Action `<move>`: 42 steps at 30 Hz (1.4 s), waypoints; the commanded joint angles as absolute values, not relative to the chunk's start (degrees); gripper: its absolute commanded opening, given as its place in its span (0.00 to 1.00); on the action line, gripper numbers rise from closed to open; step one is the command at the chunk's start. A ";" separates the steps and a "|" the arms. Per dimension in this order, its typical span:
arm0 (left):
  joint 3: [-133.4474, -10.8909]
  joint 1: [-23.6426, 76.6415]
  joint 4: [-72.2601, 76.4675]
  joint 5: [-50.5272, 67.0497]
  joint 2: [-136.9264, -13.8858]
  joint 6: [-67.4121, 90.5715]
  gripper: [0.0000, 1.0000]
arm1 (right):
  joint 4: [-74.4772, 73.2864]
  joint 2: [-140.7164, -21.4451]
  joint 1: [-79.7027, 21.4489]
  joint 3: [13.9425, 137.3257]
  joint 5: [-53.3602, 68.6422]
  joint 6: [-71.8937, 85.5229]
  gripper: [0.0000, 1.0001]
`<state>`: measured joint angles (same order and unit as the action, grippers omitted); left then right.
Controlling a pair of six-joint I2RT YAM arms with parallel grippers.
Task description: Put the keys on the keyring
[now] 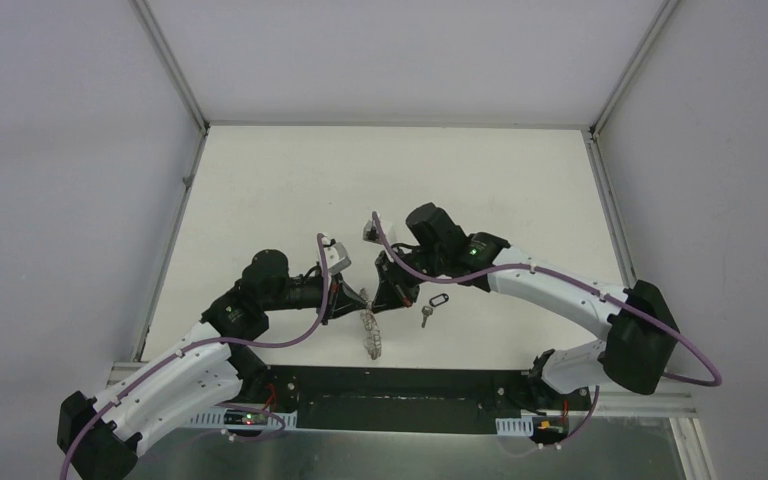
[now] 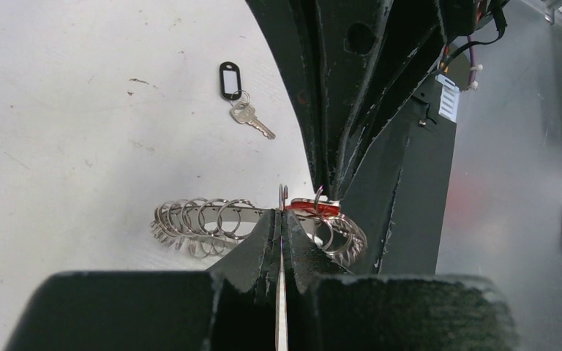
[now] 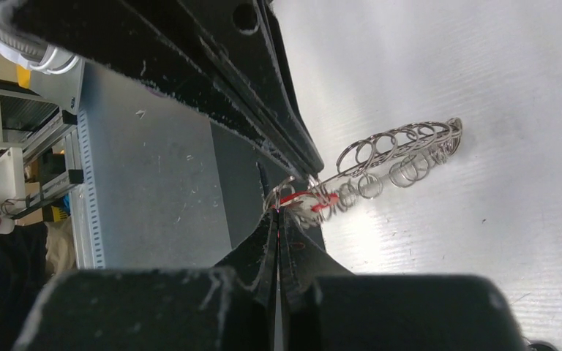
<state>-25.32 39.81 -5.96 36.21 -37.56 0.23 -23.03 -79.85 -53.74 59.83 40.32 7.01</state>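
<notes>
1. Closest to the arm bases, the keyring (image 2: pixel 197 219) hangs above the bench (image 2: pixel 58 131). It appears tilted, with one end raised to where both arms meet.
2. The left gripper (image 2: pixel 282 213) is closed, pinching a thin wire loop on the ring's fringe.
3. Tip to tip with it, the right gripper (image 3: pixel 278 213) is also closed, apparently on the red head of the keys (image 3: pixel 298 198). The keys sit right against the fringe; the small silver key cannot be made out.
4. The step in hand looks like threading the keys onto a wire loop. Whether they have caught yet cannot be told.
5. The next move likely calls for a small sliding turn of the red key while the left side holds steady.
6. The neighbouring loops and the two sets of tips crowd the spot.
7. Farther out, a tagged key (image 2: pixel 252 121) lies on the bench well apart, out of the way.
</notes>
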 commanded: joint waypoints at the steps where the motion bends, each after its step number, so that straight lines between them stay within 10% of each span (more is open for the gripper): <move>1: -25.13 40.34 -1.93 37.62 -37.39 -0.17 0.00 | -22.59 -81.04 -54.46 63.52 37.71 6.38 0.00; 42: -24.70 40.49 -1.23 36.27 -35.71 1.56 0.00 | -21.97 -77.12 -54.76 59.75 29.73 7.57 0.00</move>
